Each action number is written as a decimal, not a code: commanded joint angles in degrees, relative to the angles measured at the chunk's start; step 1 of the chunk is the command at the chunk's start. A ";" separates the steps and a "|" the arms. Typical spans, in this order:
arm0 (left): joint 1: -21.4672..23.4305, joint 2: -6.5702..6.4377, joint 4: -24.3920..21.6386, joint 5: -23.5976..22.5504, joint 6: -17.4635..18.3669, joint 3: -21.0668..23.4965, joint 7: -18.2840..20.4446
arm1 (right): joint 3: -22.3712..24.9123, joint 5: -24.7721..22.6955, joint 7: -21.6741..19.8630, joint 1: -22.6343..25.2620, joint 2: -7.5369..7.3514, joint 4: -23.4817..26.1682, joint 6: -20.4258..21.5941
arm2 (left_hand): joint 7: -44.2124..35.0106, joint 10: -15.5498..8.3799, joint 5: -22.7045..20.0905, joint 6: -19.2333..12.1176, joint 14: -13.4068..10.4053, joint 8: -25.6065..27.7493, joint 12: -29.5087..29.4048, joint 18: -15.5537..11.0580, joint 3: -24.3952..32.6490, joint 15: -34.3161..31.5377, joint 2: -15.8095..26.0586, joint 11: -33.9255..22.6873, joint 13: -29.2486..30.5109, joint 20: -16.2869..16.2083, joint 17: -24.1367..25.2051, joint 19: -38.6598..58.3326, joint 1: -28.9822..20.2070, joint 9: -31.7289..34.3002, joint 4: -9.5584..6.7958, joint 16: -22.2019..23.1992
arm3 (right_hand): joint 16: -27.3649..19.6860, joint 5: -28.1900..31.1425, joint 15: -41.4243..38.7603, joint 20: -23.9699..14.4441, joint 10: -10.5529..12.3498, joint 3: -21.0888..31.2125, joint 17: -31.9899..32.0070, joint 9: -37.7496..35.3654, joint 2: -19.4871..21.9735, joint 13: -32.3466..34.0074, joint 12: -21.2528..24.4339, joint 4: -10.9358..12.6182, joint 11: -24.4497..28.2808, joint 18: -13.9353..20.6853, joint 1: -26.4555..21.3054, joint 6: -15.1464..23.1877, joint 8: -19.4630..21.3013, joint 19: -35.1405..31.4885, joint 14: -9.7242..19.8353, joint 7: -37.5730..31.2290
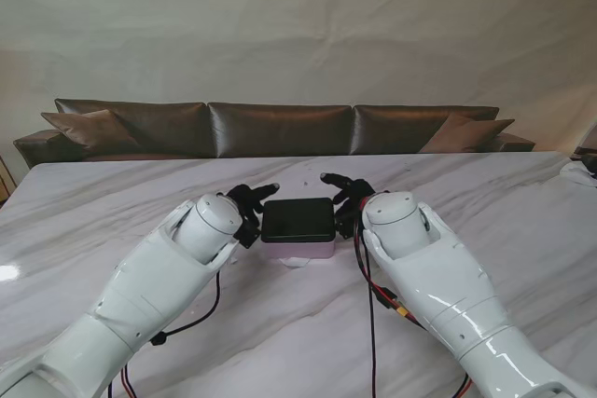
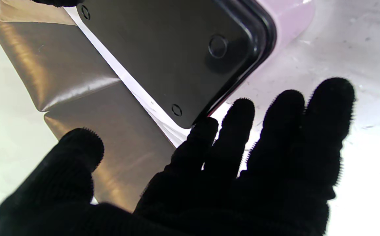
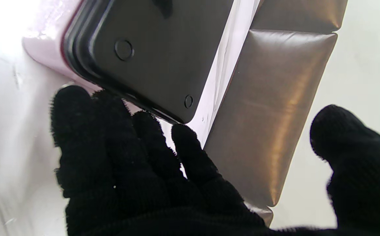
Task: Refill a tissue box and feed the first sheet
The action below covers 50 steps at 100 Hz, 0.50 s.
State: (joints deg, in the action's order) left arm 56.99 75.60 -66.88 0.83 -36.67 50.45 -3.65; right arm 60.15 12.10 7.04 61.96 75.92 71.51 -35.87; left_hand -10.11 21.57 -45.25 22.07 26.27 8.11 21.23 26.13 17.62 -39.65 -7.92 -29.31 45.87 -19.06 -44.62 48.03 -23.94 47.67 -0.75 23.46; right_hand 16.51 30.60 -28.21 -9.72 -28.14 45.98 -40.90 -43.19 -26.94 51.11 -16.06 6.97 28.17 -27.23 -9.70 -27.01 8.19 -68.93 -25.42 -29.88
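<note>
- The tissue box [image 1: 298, 227] sits on the marble table [image 1: 485, 202], dark base panel up, midway between my two hands.
- I judge this the closing step: that panel is already on.
- Left hand [image 1: 250, 207] and right hand [image 1: 347, 200] flank the box's ends, fingers spread, holding nothing.
- Next I draw my left hand back and leave the panel on.

From the stand, soft even daylight fills the scene, and the marble table [image 1: 298, 323] carries a small glare patch at my far left edge. Both wrist views are blown out white where the tabletop shows. My left hand [image 2: 190, 177] and right hand [image 3: 144, 177] read as black, slightly blurred silhouettes, while the sofa [image 3: 275, 108] behind shows streaky highlights
</note>
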 commanded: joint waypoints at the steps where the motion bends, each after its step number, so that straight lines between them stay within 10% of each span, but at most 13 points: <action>1: 0.69 -0.10 -1.19 -0.33 -0.69 0.17 0.95 | 0.13 -0.13 -0.95 0.09 0.24 0.49 -0.24 | -3.31 -1.47 -3.31 -3.72 1.49 1.84 0.01 -3.83 -0.50 -0.66 2.12 -0.47 0.34 0.35 -1.78 25.97 1.35 1.09 -2.12 0.28 | -0.63 1.32 -0.09 -0.42 1.94 -1.50 -0.26 -0.91 0.47 1.64 0.15 0.87 0.15 3.22 0.10 1.58 0.41 -0.50 3.55 -0.92; 50: 1.08 -0.79 -1.09 -2.47 -1.12 1.01 1.08 | 0.43 -0.85 -1.39 0.35 -0.05 0.69 -0.88 | -3.38 -1.64 -3.37 -3.69 1.37 1.87 0.02 -3.92 -0.61 -0.68 2.16 -0.52 0.49 0.48 -2.00 26.03 1.35 1.27 -2.15 0.24 | -0.61 1.32 -0.13 -0.57 1.85 -1.54 -0.30 -0.85 0.52 1.68 0.14 0.85 0.18 3.29 0.09 1.61 0.42 -0.47 3.59 -0.93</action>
State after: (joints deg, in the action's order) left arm 57.97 74.94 -67.91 -1.35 -37.63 51.23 -3.48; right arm 60.52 11.50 6.73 62.23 75.86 71.98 -36.46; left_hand -12.72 21.52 -47.20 19.81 26.22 8.95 21.23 26.05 17.62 -39.65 -7.92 -29.31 45.87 -19.06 -44.62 48.03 -23.94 47.70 -0.75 23.46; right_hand 16.01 30.61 -28.21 -9.72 -27.59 45.98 -40.89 -43.22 -26.94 51.11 -16.06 6.97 28.18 -26.18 -9.70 -26.99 8.20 -68.93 -23.76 -29.90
